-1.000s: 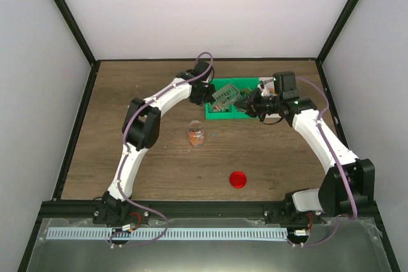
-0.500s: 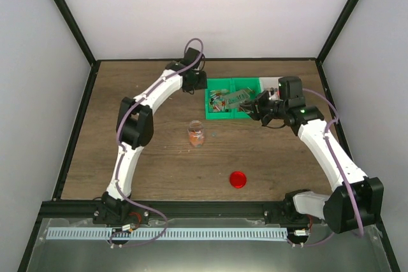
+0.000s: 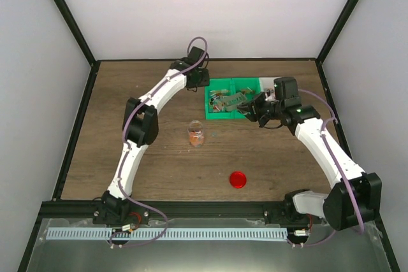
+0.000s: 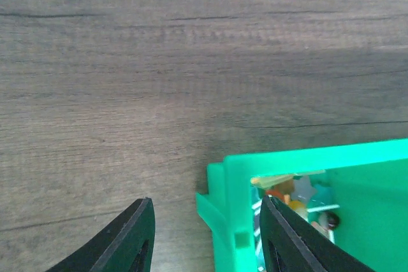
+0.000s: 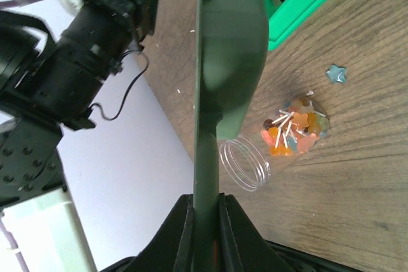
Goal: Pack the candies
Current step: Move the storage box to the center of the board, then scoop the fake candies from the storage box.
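- Table [image 3: 127, 106]: all items are carried on it. Both arms reach to its far edge, so a collision over the bin is possible if either one swings inward.
- Bin [image 3: 220, 118]: it is set a little short of the far edge, right of centre. Its far-left corner lies between the fingers of the left gripper [image 4: 204, 221].
- Left gripper: the fingers are spread, one outside the bin wall and one inside, and nothing is clamped. If they are closed or moved sideways here, the bin could be dragged or tipped.
- Right gripper [image 5: 204, 214]: the fingers are closed tight on the handle of a scoop [image 5: 229, 36], which is held over the bin's near-right part. If the scoop is tilted in transit, its load would be shed onto the table.
- Jar [image 3: 196, 134]: it stands upright and uncapped near the table's centre, partly filled. It is light, so it may be toppled by a touch of the scoop.
- Lid [image 3: 238, 179]: it lies toward the near edge, well apart from the jar.
- Candies [image 4: 296, 199]: most are in the bin and some in the jar. One blue stray [image 5: 335, 73] lies on the table near the jar, so further spills are likely if pouring is off-centre.
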`<state>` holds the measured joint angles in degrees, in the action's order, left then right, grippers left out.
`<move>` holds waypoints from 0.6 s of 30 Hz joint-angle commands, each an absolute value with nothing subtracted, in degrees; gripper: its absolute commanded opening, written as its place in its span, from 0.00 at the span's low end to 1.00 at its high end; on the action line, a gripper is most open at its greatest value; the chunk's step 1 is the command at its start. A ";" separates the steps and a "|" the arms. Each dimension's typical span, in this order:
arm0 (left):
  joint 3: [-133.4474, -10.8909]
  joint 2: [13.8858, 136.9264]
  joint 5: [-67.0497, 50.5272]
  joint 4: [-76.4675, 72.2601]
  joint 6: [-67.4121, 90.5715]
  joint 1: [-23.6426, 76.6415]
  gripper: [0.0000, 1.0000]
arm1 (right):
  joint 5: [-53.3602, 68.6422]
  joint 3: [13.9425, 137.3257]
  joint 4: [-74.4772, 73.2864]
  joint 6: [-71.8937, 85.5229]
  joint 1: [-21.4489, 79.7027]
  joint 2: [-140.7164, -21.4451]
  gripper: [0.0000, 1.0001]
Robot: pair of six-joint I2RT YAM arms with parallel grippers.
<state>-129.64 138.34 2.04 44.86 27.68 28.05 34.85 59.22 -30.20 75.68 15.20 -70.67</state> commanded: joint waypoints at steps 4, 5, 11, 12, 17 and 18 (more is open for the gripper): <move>-135.86 144.34 3.68 46.32 25.70 28.30 0.47 | 37.52 61.17 -26.26 72.28 15.55 -74.22 0.01; -136.01 144.74 3.47 46.32 25.75 28.30 0.47 | 37.86 61.36 -25.99 71.87 15.51 -74.73 0.01; -136.19 145.90 3.69 46.24 25.58 28.39 0.46 | 40.11 63.49 -25.23 69.58 14.70 -78.04 0.01; -136.22 145.92 3.76 46.25 25.58 28.39 0.44 | 40.49 63.88 -25.22 69.27 14.53 -78.65 0.01; -136.41 145.69 4.71 46.24 26.19 28.39 0.34 | 41.57 64.60 -25.86 68.49 13.89 -80.40 0.01; -136.38 145.58 4.96 46.15 26.29 28.39 0.33 | 41.57 64.52 -26.06 68.54 13.83 -80.53 0.01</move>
<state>-134.47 144.31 2.94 45.69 26.46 28.56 39.75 62.02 -26.44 70.06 14.46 -79.99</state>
